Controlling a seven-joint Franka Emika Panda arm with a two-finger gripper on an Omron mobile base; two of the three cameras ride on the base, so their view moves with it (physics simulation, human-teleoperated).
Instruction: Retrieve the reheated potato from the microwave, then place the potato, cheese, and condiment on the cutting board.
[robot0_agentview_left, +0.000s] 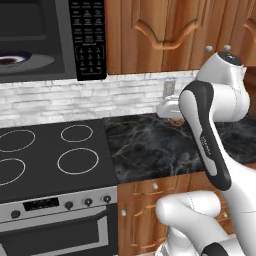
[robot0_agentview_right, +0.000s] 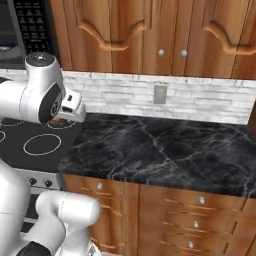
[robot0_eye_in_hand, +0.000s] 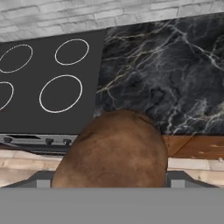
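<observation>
In the left base view, you see the microwave (robot0_agentview_left: 40, 40) at the upper left, its cavity showing a round turntable plate (robot0_agentview_left: 25, 61) and the button panel (robot0_agentview_left: 89, 37) on its right. Below it lies the black stove (robot0_agentview_left: 50, 150) with four ringed burners, and to the right the dark marble table (robot0_agentview_left: 155, 145). The white arm (robot0_agentview_left: 215, 115) bends across the right side, and the hand (robot0_agentview_left: 169, 107) reaches out over the table's front edge, well short of the brick backsplash (robot0_agentview_left: 75, 100) and its wall outlet (robot0_agentview_left: 169, 87).

In the right base view, you find the hand (robot0_agentview_right: 67, 112) at the left, over the seam between the stove (robot0_agentview_right: 35, 142) and the table (robot0_agentview_right: 165, 150). A brown patch just under it is the potato (robot0_agentview_right: 59, 121). Wooden cabinets (robot0_agentview_right: 150, 35) hang above.

In the hand view, the potato (robot0_eye_in_hand: 111, 151) sits large at the bottom, right between the two fingers (robot0_eye_in_hand: 175, 179), which press its sides: your hand is closed around it and holds it above the table's front edge, beside the stove (robot0_eye_in_hand: 48, 83).
</observation>
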